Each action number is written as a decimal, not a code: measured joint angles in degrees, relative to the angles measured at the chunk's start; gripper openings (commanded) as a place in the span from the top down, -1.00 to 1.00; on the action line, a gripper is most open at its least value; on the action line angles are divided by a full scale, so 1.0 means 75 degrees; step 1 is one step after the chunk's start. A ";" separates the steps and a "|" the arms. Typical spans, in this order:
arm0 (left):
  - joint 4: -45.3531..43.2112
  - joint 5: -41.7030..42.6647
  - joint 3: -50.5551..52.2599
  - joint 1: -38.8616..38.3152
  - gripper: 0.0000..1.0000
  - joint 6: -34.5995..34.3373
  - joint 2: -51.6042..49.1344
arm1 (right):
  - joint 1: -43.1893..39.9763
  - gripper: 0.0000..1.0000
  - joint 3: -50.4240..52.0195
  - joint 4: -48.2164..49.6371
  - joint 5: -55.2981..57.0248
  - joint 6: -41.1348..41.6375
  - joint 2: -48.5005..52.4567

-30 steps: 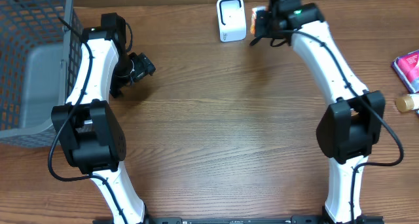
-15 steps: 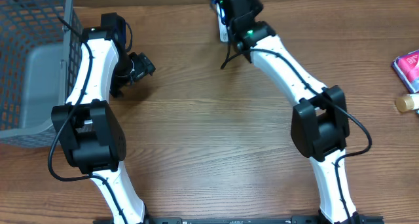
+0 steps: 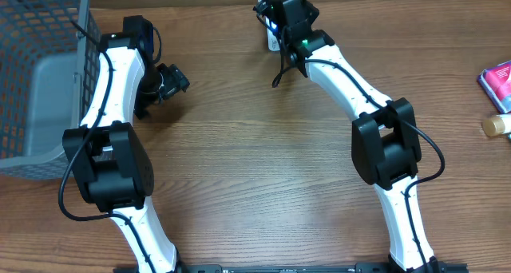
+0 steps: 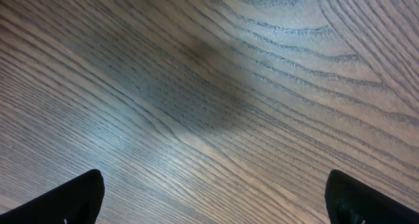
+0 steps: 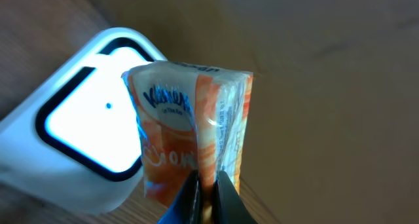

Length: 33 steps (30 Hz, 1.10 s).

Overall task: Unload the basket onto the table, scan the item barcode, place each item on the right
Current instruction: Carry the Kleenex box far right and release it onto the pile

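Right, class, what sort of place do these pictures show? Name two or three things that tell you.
Probably a mock shop checkout on a wooden table: a lit white scanner, a packet held in front of it by the right gripper, and a grey basket at the side.

Your tabletop [image 4: 209, 86] is wood-grained with a soft sheen; the packet [image 5: 186, 129] is crinkled glossy film, the scanner [image 5: 78, 142] smooth plastic.
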<state>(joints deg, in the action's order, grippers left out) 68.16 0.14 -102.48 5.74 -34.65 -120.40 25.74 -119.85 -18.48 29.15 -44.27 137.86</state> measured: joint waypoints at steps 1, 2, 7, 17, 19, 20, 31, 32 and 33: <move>0.0000 0.0003 0.0000 -0.0003 -1.00 0.0000 0.0000 | -0.0032 0.93 0.0000 0.0111 0.0125 0.0219 0.0000; -0.0003 0.0000 0.0000 0.0000 -1.00 0.0003 0.0000 | -0.0085 0.93 0.0000 0.0189 0.0315 0.0542 0.0000; 0.0000 0.0003 0.0000 0.0000 -0.99 0.0003 0.0000 | -0.0731 0.93 -0.0557 -0.1396 0.1116 0.2999 0.0003; 0.0000 0.0000 0.0000 0.0000 -1.00 0.0003 0.0000 | -0.4782 0.93 -0.2981 -0.6825 -0.0315 0.7953 -0.0061; 0.0003 0.0003 0.0000 0.0000 -0.99 0.0000 0.0000 | -0.5901 0.93 -0.2964 -0.7673 -0.0775 0.8650 -0.0061; 0.0000 0.0003 0.0000 0.0000 -1.00 0.0003 0.0000 | -0.6260 0.93 -0.2961 -0.7924 -0.0921 0.8848 -0.0061; -0.0003 0.0003 0.0000 0.0000 -0.99 0.0003 0.0000 | -0.9116 0.93 -0.2946 -0.8472 -0.1923 0.9675 -0.0058; -0.0003 0.0003 0.0000 0.0000 -0.99 0.0003 0.0000 | -0.9224 0.93 -0.2911 -0.8460 -0.1938 0.9681 -0.0061; -0.0003 0.0003 0.0000 0.0000 -1.00 0.0003 0.0000 | -0.9329 0.88 -0.2859 -0.8443 -0.1964 0.9690 -0.0061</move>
<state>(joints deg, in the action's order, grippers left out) 68.14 0.16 -102.48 5.74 -34.63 -120.40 -44.23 -141.29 -81.80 14.41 28.40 137.40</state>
